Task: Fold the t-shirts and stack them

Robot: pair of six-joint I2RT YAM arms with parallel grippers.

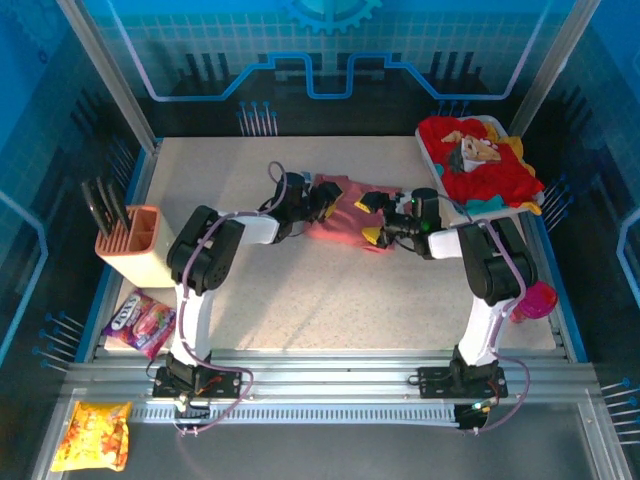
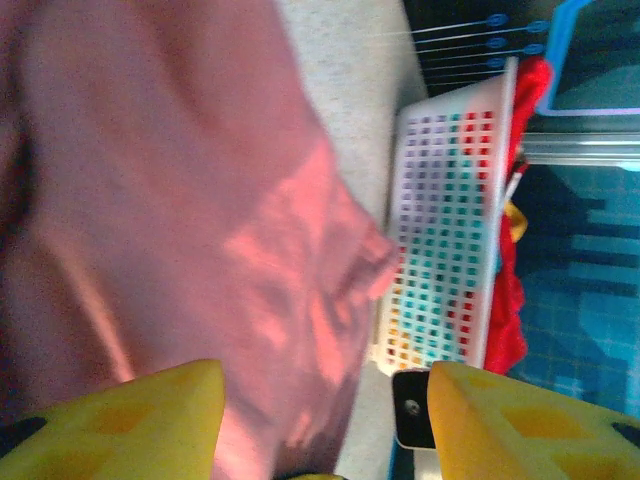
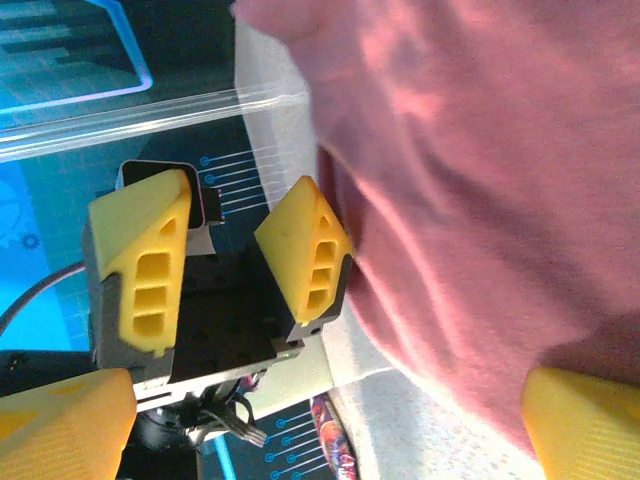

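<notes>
There lay the pink t-shirt [image 1: 340, 222], bunched mid-back on the bench [image 1: 300, 300] between both arms; left pincer [image 2: 320, 410] stood open at its edge, right pincer [image 3: 328, 410] gaped wide beside it, neither clamped; other shirts [image 1: 485, 178] filled the white basket [image 2: 440, 200]

Cool blue ambient glow, soft shadows, blurred wrist close-ups

Top view: high at near edge, looking down over whole table [image 1: 330, 300]. Wrist views: close up, facing each other across pink t-shirt [image 1: 340, 215], upper centre of top view.
</notes>
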